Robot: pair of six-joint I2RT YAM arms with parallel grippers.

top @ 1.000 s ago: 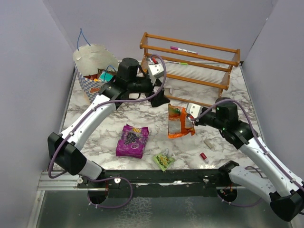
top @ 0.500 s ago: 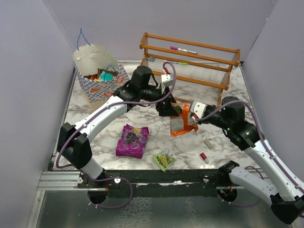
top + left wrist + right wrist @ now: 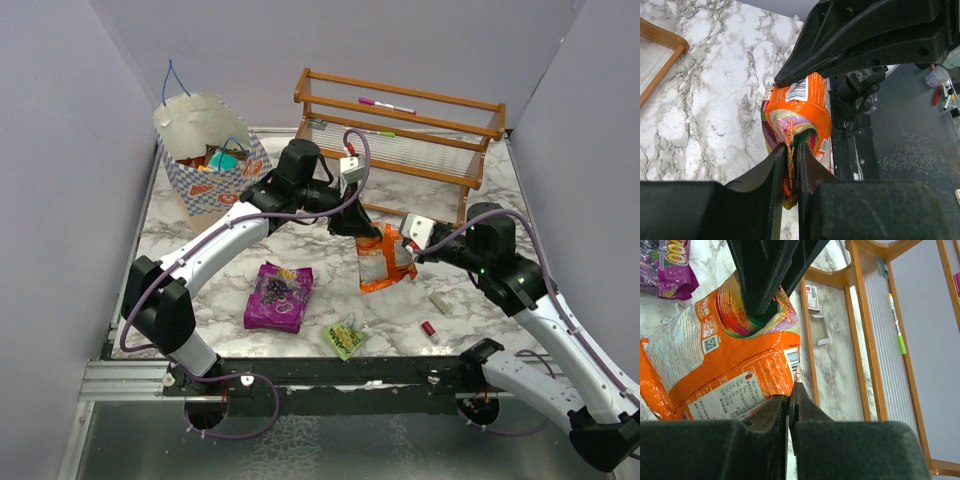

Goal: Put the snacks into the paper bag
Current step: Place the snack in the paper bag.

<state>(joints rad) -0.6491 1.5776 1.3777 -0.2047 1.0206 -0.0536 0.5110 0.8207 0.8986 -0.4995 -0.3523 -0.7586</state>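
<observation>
A robot lab cell. Plain lilac walls box in a marble-print table. A metal rail fronts it.

left arm, right arm: white links, black joints, purple cable each (grey camera box at wrist). left tool, right tool black.

Plain lilac-grey walls close the scene on three sides: a back wall, a left wall and a right wall. The worktop is white marble pattern with grey veins (the light is soft and even). A wooden rack stands at its back, a pink marker lying on top. A black rail runs along the near edge.
</observation>
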